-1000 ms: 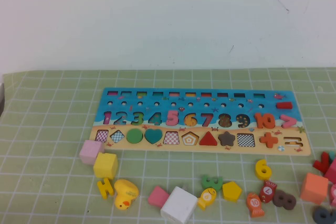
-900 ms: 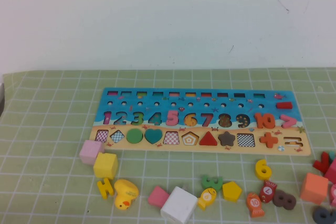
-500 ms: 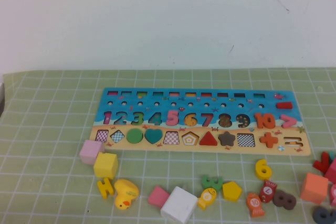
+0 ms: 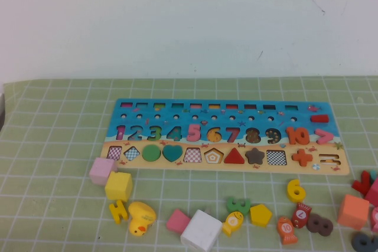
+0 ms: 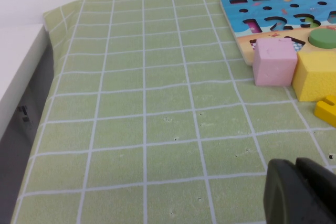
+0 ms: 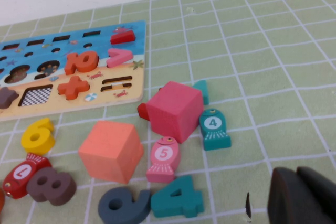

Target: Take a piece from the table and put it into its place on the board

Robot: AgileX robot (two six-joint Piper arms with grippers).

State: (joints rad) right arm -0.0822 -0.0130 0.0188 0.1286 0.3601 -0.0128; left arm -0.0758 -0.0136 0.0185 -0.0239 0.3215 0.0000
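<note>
1. Two tools observed, each only in its own wrist view, as a dark body at the picture's edge: left tool [image 5: 302, 192] over bare green gridded worktop [image 5: 157, 103] on the robot's left side; right tool [image 6: 304, 195] over the worktop on the right side. Neither appears in the high view.
2. Tool state: fingers of each lie close together with only a thin seam between; nothing is held by either.
3. Board [image 4: 224, 137] lies flat mid-worktop. Seated pieces include the green circle [image 4: 152, 153], teal heart [image 4: 172, 153], red triangle [image 4: 234, 156], star [image 4: 255, 156] and orange plus [image 4: 302, 157]. Several checkered shape recesses stand unfilled.
4. Loose pieces lie on the worktop on the robot's side of the board. Left group: pink cube [image 4: 102, 170] touching the board's corner, yellow cube [image 4: 119, 186] beside it, yellow duck [image 4: 141, 218].
5. Centre group: white cube [image 4: 201, 231], yellow pentagon [image 4: 260, 215], yellow 6 [image 4: 296, 190].
6. Right group: orange cube [image 6: 112, 151], magenta cube [image 6: 175, 110], pink fish 5 [image 6: 163, 159], teal fish 4 [image 6: 213, 128], brown 8 [image 6: 51, 186].
</note>
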